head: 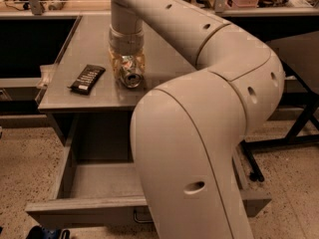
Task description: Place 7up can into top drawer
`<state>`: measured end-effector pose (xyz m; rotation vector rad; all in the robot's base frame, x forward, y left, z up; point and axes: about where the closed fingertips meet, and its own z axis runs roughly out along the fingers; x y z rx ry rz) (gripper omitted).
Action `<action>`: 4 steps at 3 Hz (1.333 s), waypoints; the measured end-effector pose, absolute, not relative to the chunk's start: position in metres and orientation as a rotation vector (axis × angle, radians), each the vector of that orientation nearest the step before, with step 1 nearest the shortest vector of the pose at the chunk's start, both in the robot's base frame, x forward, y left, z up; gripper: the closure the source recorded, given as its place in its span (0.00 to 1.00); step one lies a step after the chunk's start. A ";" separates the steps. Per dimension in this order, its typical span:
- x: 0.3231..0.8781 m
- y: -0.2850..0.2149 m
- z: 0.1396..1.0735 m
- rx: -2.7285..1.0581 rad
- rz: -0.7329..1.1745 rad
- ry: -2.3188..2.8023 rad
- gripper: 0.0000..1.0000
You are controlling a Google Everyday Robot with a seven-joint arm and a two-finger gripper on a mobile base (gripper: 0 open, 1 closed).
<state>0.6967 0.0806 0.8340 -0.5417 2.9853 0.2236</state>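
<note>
The 7up can (130,76) lies on its side on the grey cabinet top (89,39), its silver end facing me. My gripper (128,69) has come down from above, and its yellowish fingers (116,67) are closing in on both sides of the can. The top drawer (99,182) is pulled open below the cabinet top. Its front panel (75,214) is at the bottom of the view, with the bar handle (141,216) partly hidden by my arm.
A black flat snack packet (87,78) lies left of the can. My large white arm (209,113) covers the right half of the cabinet and drawer. A dark bench (30,39) stands at the left, and table legs (294,128) at the right.
</note>
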 end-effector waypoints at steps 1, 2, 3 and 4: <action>0.697 0.081 0.836 -0.542 0.224 2.985 0.73; 0.687 0.068 0.856 -0.661 0.221 2.903 0.95; 0.658 0.059 0.892 -0.923 0.260 2.763 1.00; 0.659 0.061 0.893 -1.030 0.249 2.712 1.00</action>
